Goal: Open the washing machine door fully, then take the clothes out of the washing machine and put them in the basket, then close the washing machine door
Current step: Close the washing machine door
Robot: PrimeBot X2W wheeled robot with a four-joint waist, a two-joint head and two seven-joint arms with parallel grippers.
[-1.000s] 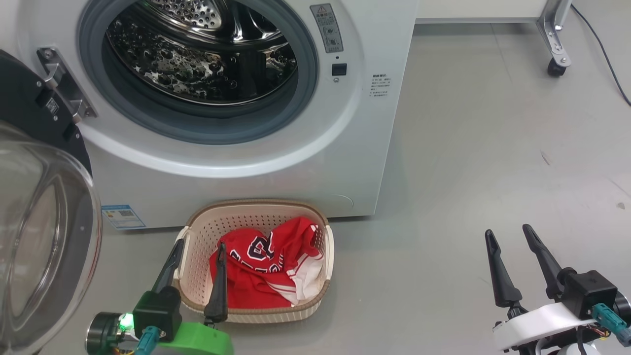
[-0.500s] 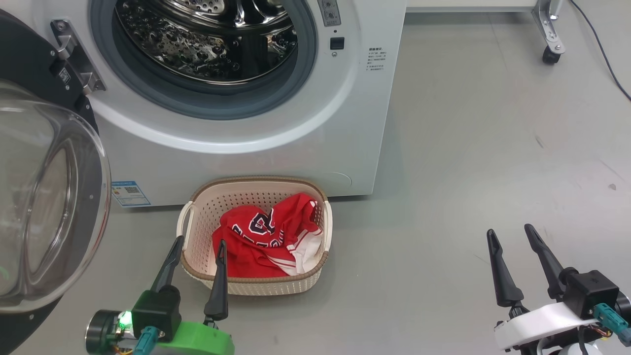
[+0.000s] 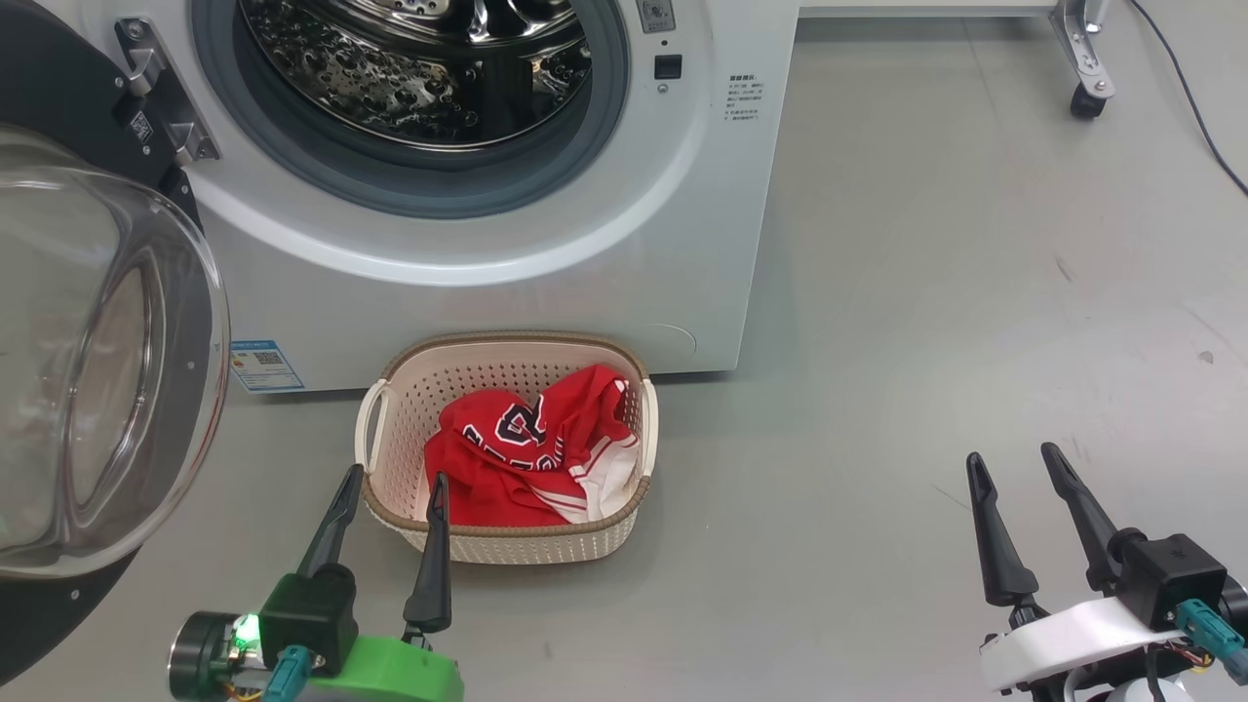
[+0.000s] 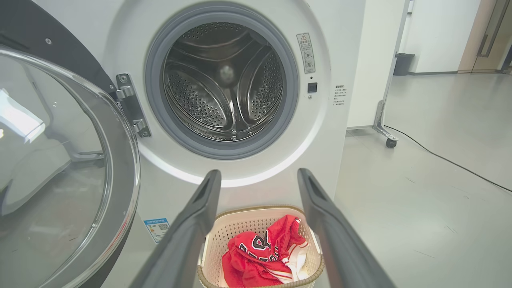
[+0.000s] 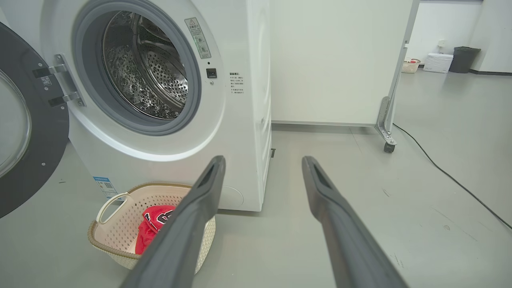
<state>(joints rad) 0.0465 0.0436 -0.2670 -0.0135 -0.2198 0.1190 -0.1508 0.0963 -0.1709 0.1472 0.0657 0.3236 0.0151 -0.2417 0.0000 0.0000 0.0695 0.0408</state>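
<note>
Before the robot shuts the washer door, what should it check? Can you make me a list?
1. Drum empty: ok, bare steel wherever it shows.
2. Clothes inside the basket: ok.
3. Left gripper open, holding nothing: ok.
4. Right gripper open, holding nothing: ok.
5. Washing machine door swung wide open, ready to be pushed: ok.
6. Door's swing clears the basket: cannot tell.
</note>
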